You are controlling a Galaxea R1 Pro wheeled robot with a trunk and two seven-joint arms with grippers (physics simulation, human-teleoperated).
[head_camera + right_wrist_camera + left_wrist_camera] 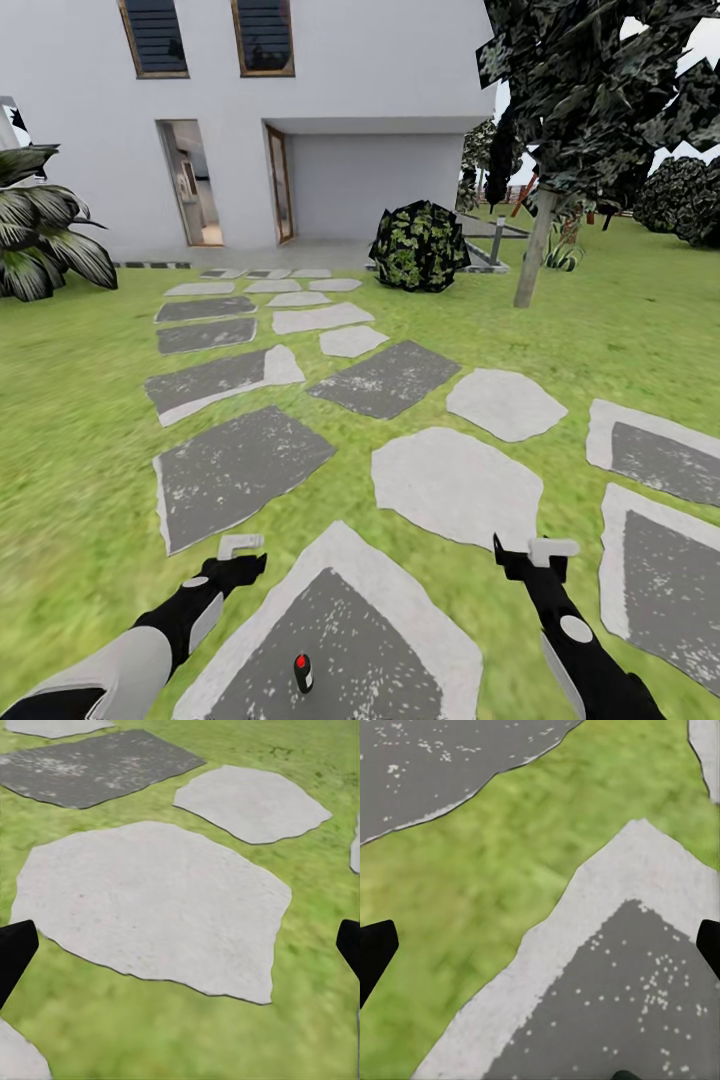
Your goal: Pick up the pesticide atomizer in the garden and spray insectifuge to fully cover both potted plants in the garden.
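**Both arms low over the stepping stones, atomizer between them**

The left hand [238, 562] reaches forward and low over the lawn [80, 450], its arm bent in from the lower left corner. In the left wrist view its fingers [375, 952] stand wide apart and hold nothing. The pesticide atomizer [303, 673] stands upright on a dark stepping stone [350, 640], between the two arms. The right hand [530, 560] also stretches forward, wide and empty, near a pale stone [150, 907].
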